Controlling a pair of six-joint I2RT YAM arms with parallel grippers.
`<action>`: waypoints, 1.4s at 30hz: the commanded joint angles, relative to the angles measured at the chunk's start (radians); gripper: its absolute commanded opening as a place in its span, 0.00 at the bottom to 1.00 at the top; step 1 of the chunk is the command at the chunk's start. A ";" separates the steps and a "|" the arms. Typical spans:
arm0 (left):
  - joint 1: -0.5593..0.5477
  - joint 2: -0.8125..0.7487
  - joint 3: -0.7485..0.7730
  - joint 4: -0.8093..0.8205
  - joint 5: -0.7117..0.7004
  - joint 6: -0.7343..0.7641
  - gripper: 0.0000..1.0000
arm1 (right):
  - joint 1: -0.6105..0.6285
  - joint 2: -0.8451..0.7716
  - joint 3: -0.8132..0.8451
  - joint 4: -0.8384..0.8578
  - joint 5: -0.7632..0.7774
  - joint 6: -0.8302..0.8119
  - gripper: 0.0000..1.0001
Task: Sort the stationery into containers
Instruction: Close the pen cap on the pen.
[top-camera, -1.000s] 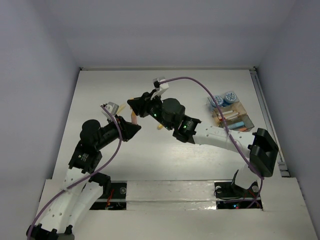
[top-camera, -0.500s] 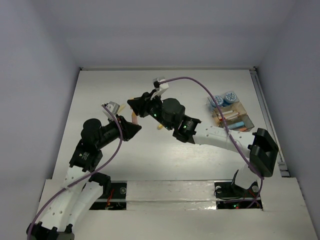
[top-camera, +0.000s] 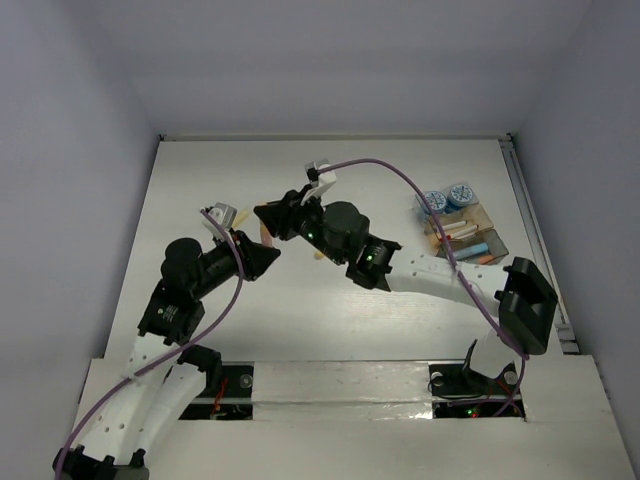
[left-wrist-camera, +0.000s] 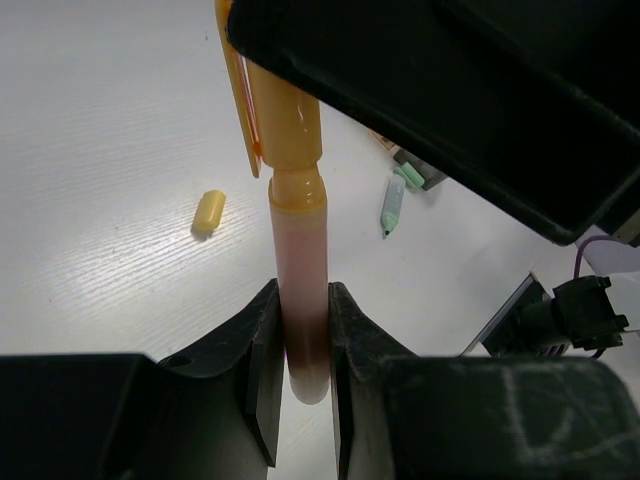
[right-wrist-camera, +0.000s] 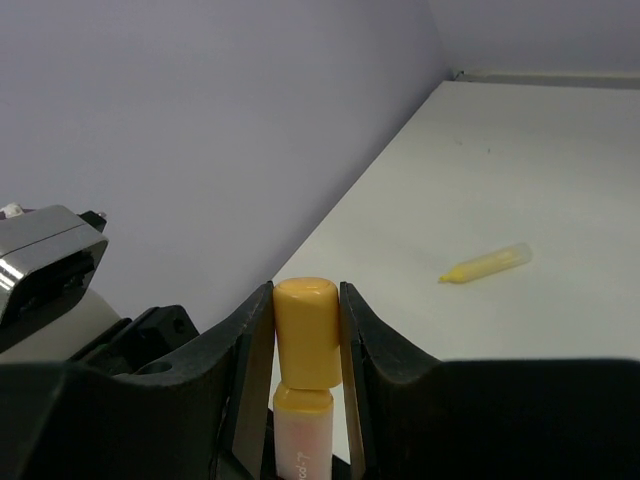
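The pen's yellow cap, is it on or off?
On. The yellow cap sits on the pen with no gap. The right pincer pinches the cap and the left pincer pinches the pen's other end.

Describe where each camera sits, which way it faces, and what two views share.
Top external: above and behind the bases, facing down on the table; both arms show.
Left wrist: on the left arm, looking along the left end effector at the pen it clamps.
Right wrist: on the right arm, looking past the right end effector toward a wall; the left arm shows.
Shared: both wrist views show that pen, gripped at either end.
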 joint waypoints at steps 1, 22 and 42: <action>0.007 -0.006 0.006 0.029 -0.010 0.002 0.00 | 0.024 -0.045 -0.011 0.075 0.000 0.008 0.09; 0.016 -0.069 0.013 0.025 -0.065 0.000 0.00 | 0.109 -0.023 -0.157 0.134 -0.033 0.120 0.04; 0.025 0.086 0.231 0.055 -0.139 0.048 0.00 | 0.179 -0.018 -0.431 0.121 -0.184 0.304 0.00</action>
